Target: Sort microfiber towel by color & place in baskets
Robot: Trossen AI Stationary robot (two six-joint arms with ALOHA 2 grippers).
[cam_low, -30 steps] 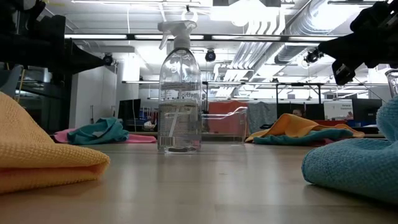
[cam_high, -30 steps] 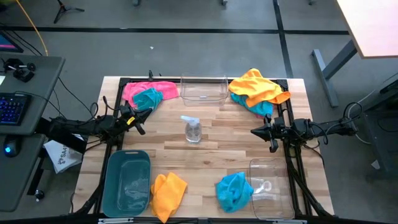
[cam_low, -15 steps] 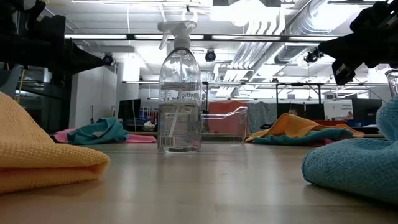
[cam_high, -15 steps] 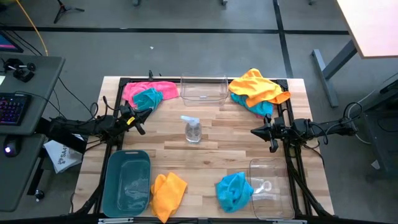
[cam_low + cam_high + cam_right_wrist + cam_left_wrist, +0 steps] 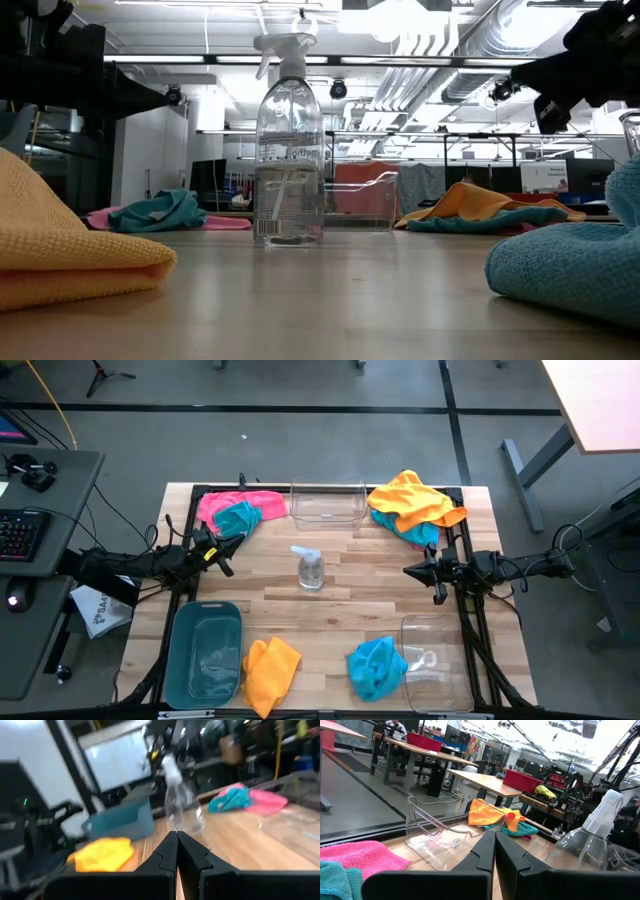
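Wooden table [image 5: 350,560] fills the lower middle of my overhead feed, and nearest me, at its 6 o'clock edge, lie an orange towel [image 5: 270,672] and a blue towel [image 5: 375,666]. The teal basket [image 5: 205,653] sits at 7 o'clock, touching the orange one; the clear basket [image 5: 436,660] at 5 o'clock is partly covered by the blue one and its walls are hard to trace. At table height both near towels are cut off by the frame edges. Mid-table stands the spray bottle [image 5: 310,568]. I have the left gripper [image 5: 232,550] at 9 o'clock and the right gripper [image 5: 408,571] at 3 o'clock, each hovering with fingers pressed together on nothing, the right one's tips aimed at the bottle. At the far edge, a second clear basket [image 5: 328,505] sits at 12 o'clock, its outline faint. At 11 o'clock a teal towel [image 5: 238,518] lies on a pink towel [image 5: 222,503]; at 1 o'clock an orange heap [image 5: 414,502] hides most of whatever blue and pink cloth lies under it. Nothing has shifted since a second ago; both arms hold the same pose.
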